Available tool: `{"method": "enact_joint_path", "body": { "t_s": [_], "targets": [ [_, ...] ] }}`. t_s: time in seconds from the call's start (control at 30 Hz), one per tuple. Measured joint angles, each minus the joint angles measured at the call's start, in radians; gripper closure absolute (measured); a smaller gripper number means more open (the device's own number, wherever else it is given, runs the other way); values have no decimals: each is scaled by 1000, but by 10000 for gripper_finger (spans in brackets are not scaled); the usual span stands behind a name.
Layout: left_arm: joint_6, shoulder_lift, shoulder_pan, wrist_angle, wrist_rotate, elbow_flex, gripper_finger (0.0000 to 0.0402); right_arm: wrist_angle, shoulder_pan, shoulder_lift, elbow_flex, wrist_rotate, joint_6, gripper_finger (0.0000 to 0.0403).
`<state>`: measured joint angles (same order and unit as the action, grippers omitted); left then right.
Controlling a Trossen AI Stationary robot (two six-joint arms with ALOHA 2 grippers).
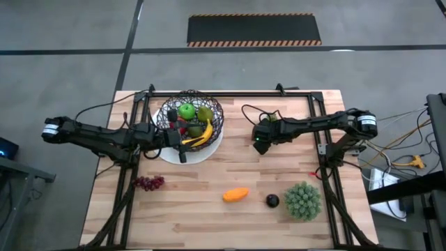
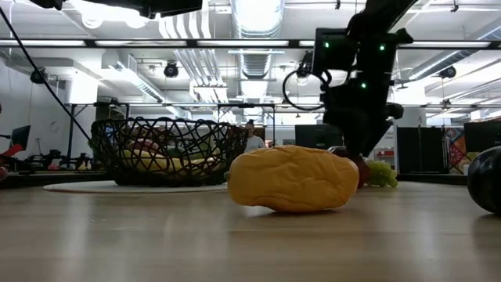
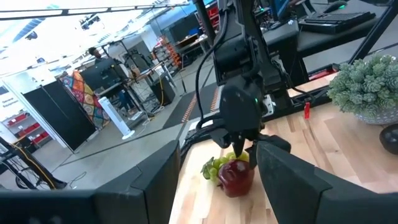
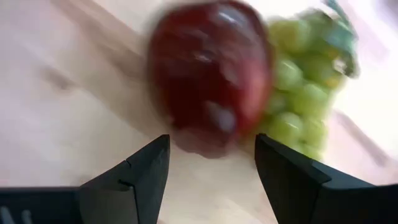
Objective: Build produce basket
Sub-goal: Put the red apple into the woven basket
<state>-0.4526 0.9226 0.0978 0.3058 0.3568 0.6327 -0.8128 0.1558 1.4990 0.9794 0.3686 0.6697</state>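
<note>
My right gripper (image 4: 211,163) hangs half open, just above the red apple (image 4: 208,74). Green grapes (image 4: 305,93) touch the apple on the table. Farther off, my left gripper (image 1: 182,155) waits half open by the basket (image 1: 216,115).

From above, the right hand (image 1: 259,141) hid the red apple (image 3: 235,177) and green grapes (image 3: 214,168) beneath it. Close up, both fruits were blurred. At counter height the dark plum (image 2: 486,180) was cut off by the edge, and the basket's (image 2: 168,149) contents stayed indistinct.
</note>
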Motion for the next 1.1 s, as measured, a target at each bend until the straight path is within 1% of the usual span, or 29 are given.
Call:
{"method": "enact_joint_path", "body": {
  "t_s": [0.1, 0.43, 0.7, 1.0, 1.1],
  "targets": [
    [0, 0, 0, 0, 0, 0, 205, -12, 0, 23, 4, 45, 9, 181],
    [0, 5, 0, 0, 0, 0, 205, -7, 2, 54, 35, 36, -44, 181],
    [0, 6, 0, 0, 0, 0, 205, 70, 4, 112, 39, 25, -93, 181],
    [0, 6, 0, 0, 0, 0, 205, 71, 4, 179, 41, 35, -115, 192],
    [0, 6, 0, 0, 0, 0, 205, 61, 4, 186, 42, 31, -80, 192]
  ]
}}
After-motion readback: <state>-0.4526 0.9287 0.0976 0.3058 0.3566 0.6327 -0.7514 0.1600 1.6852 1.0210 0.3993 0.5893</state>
